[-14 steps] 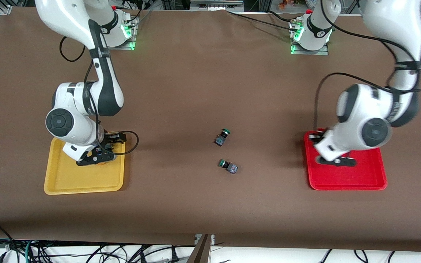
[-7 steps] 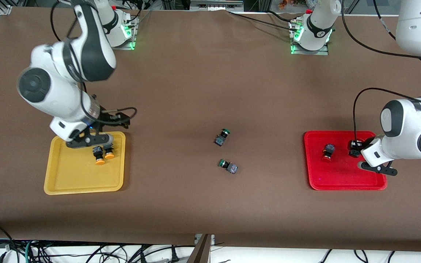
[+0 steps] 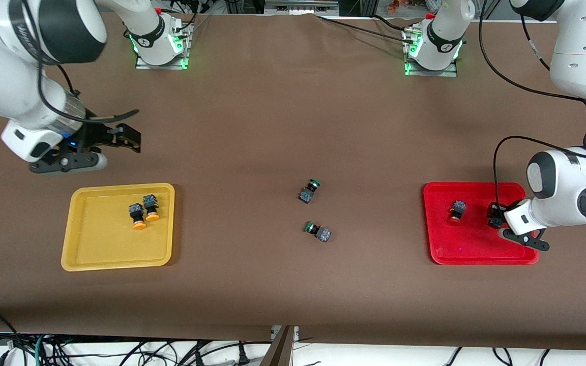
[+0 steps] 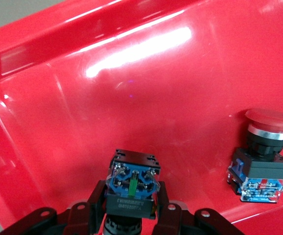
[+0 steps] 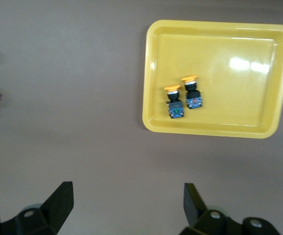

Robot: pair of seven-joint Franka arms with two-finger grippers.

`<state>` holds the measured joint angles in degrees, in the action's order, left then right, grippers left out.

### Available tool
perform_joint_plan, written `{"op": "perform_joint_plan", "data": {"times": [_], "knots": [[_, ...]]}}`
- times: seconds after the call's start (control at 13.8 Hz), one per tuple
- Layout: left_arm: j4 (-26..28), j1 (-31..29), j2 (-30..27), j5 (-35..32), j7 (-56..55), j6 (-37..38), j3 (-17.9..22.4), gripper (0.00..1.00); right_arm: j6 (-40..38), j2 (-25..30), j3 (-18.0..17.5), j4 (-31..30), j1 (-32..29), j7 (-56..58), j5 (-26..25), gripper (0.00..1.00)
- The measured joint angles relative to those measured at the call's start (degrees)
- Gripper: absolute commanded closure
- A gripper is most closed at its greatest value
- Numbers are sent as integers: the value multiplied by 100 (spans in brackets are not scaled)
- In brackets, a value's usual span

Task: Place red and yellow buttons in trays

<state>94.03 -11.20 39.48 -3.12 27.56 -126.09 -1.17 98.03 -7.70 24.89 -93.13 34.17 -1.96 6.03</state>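
Two orange-yellow-capped buttons [image 3: 144, 212] are laid side by side, touching, in the yellow tray [image 3: 94, 254], toward its edge farther from the front camera, caps pointing to that camera. One red-capped button [image 3: 457, 211] is set on its side in the red tray [image 3: 476, 254]. A second dark-bodied button [image 4: 130, 187] (cap hidden) is seen between dark fingers [image 4: 95, 208] over the same tray.

I'm running a robotics lab: brown-covered counter [image 3: 272, 127], arm bases [image 3: 158, 43] bolted on, loose cables [image 3: 120, 351] along the frame's bottom.
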Motion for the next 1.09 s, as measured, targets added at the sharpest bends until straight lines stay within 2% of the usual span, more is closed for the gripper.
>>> {"op": "perform_joint_plan", "data": {"times": [0.22, 0.51, 0.58, 0.87, 1.09], "knots": [[-123, 10, -116, 0, 14, 125, -109, 0, -53, 344, -812, -108, -934, -2, -83, 1], [-482, 210, -771, 0, 3, 1092, -191, 0, -131, 545, -2065, -132, -2335, 2, -311, 1], [-668, 287, -945, 0, -4, 1479, -193, 0, -134, 555, -2199, -132, -2442, 2, -418, 1], [-1787, 621, -1250, 0, -181, 3213, -185, 0, -160, 575, -2328, -132, -2457, 2, -511, 1], [-2053, 1257, -1564, 0, -909, 3725, 51, 0, -161, 592, -2359, -111, -2454, 7, -512, 1]]}}
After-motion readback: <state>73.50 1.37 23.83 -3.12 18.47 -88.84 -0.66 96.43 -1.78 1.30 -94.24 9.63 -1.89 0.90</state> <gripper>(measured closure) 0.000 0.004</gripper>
